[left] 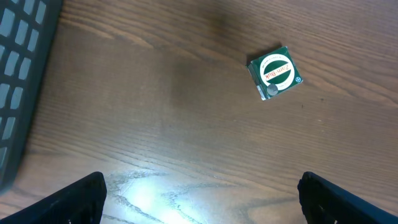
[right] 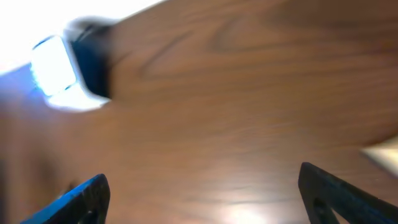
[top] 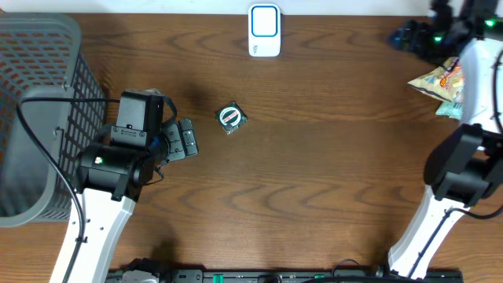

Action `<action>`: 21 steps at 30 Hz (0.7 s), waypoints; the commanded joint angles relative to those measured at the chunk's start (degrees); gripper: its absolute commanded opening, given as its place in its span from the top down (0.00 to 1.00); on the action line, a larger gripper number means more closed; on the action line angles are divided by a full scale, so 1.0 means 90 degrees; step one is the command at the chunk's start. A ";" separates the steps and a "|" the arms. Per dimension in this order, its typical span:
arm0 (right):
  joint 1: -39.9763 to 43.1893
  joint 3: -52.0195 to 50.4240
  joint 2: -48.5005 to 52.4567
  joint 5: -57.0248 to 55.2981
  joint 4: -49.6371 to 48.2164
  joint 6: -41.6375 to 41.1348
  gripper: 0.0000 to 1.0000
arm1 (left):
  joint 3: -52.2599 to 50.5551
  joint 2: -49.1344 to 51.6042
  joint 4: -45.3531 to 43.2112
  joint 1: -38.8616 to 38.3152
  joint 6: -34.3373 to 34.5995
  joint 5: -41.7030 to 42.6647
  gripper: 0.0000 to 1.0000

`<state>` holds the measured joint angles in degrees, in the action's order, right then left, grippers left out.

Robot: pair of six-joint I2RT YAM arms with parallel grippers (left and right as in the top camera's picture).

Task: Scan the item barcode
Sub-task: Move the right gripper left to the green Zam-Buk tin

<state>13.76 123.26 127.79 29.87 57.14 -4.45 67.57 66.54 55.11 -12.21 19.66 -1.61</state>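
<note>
The item, a small green square packet (top: 231, 118) with a white round label, lies flat on the table left of centre. In the left wrist view the packet (left: 275, 71) sits ahead and to the right. My left gripper (top: 185, 140) rests just left of it, open, and in its own view the gripper (left: 201, 202) has only bare wood between its fingertips (left: 81, 198). The white and blue scanner (top: 264, 30) stands at the far edge. My right gripper (top: 406, 35) is at the far right, open and empty (right: 202, 196). The blurred right wrist view shows the scanner (right: 62, 71) at upper left.
A grey mesh basket (top: 39, 102) fills the left side, and its wall shows in the left wrist view (left: 18, 68). A yellow snack bag (top: 440, 81) lies at the right edge beside the right arm. The right arm's base (top: 428, 228) stands at the front right.
</note>
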 commanded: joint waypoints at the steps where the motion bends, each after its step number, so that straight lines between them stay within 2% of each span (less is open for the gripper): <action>1: -0.0624 0.0027 0.0092 0.0913 0.0330 0.0192 0.01 | 0.0056 0.0012 -0.0005 0.0010 0.0058 0.0007 0.02; 6: -0.1518 -0.0005 0.0092 0.0789 0.0746 0.0818 0.01 | 0.0056 0.0012 -0.0005 0.0010 0.0058 0.0007 0.02; 18: -0.3920 -0.0051 0.0141 -0.1671 0.0636 0.0809 0.01 | 0.0056 0.0012 -0.0005 0.0010 0.0058 0.0007 0.02; 21: -0.4410 -0.0051 0.0311 -0.1960 0.0474 0.0753 0.01 | 0.0056 0.0012 -0.0005 0.0010 0.0058 0.0007 0.02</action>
<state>-22.83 123.24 128.14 18.68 62.11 1.96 67.57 66.54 55.09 -12.21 19.66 -1.63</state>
